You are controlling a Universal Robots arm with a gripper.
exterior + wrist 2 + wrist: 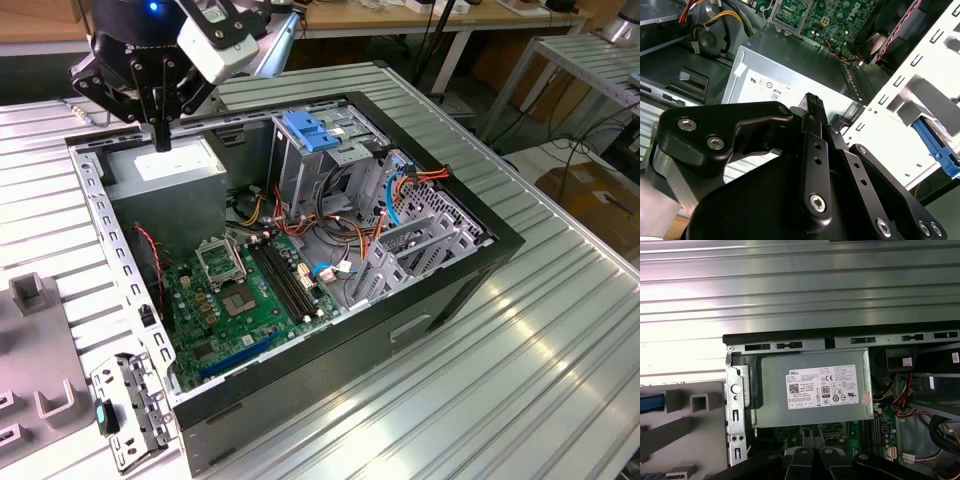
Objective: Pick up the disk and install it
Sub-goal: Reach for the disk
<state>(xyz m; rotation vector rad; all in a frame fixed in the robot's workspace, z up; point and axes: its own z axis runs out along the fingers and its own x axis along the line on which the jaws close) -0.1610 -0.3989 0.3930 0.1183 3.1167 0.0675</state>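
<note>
Gripper (160, 142) empty over the power supply (188, 166); disk (935, 144) sits outside the case (400, 330).
Exterior view: upper left of frame, the gripper hangs above the power supply, fingers pinched together, holding nothing. Second wrist view: beyond the white chassis wall (900, 125) the disk shows its blue carrier edge. It looks rigid, weighty and shock-shy, I'd judge; grip its long sides. First wrist view adds the grey fixture (690, 435) beside the case.

Ribbed silver metal table (560, 330), with bright glare streaks across its slats. Behind it stand wooden-topped benches (400, 15) on white legs, plus a second ribbed metal table (590, 60) at the exterior view's right. The pale floor (520, 165) there has loose black cables (575, 150) and a brown cardboard box (600, 195).
</note>
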